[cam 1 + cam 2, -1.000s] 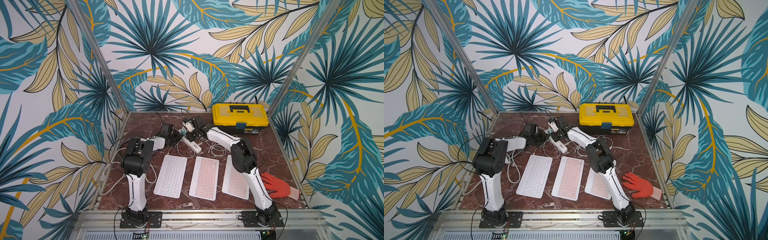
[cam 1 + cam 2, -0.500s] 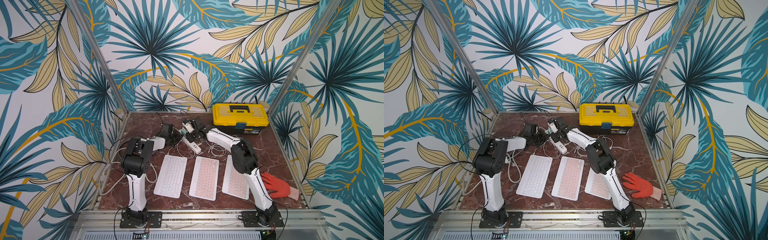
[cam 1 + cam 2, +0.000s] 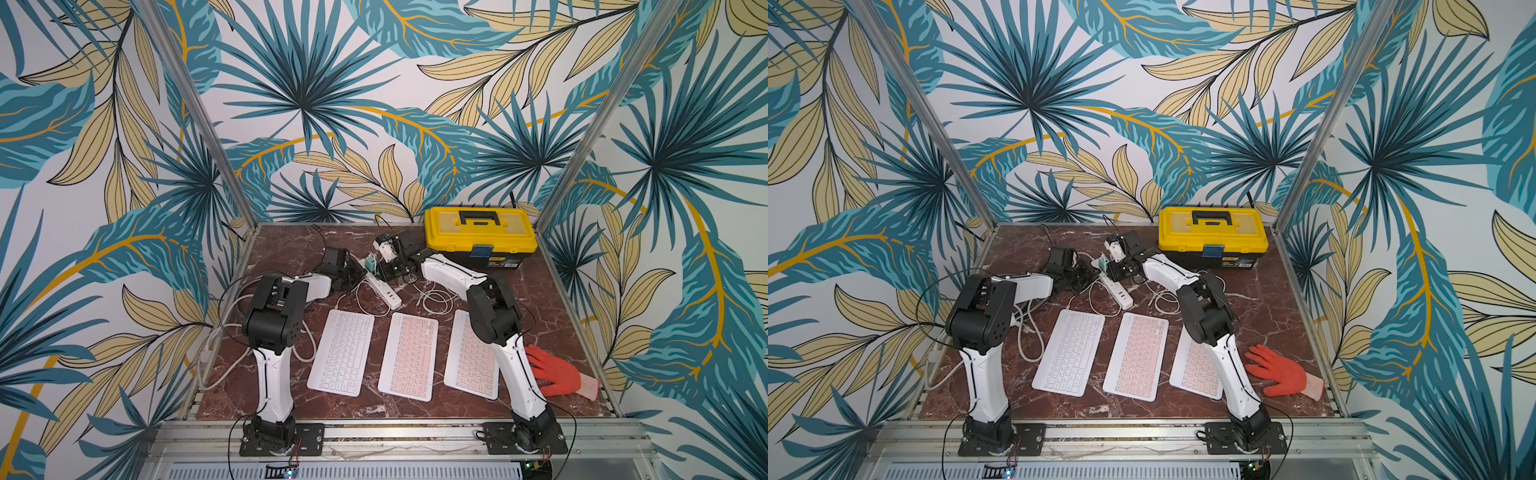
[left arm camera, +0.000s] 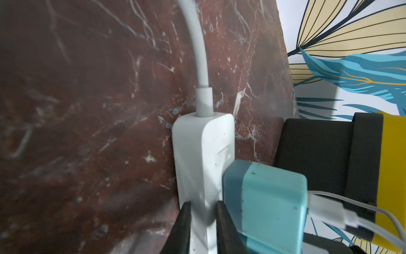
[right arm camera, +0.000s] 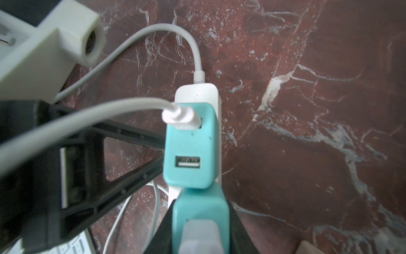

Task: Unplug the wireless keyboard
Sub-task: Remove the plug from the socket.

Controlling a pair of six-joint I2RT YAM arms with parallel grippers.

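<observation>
On the red marble bench (image 4: 87, 110), a white power strip (image 4: 202, 154) is clamped between the left fingers (image 4: 182, 231). A teal charger (image 5: 197, 215) is pinched by the right fingers (image 5: 238, 239).

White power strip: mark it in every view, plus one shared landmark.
Top view: power strip beyond the keyboards.
Top view: power strip, same spot.
Left wrist: strip central, between the left fingers.
Right wrist: strip central, mostly under teal charger.
Landmark: that teal charger, in all views.

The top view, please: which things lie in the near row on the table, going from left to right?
From left: white keyboard → middle pinkish keyboard → right pinkish keyboard → red glove.
</observation>
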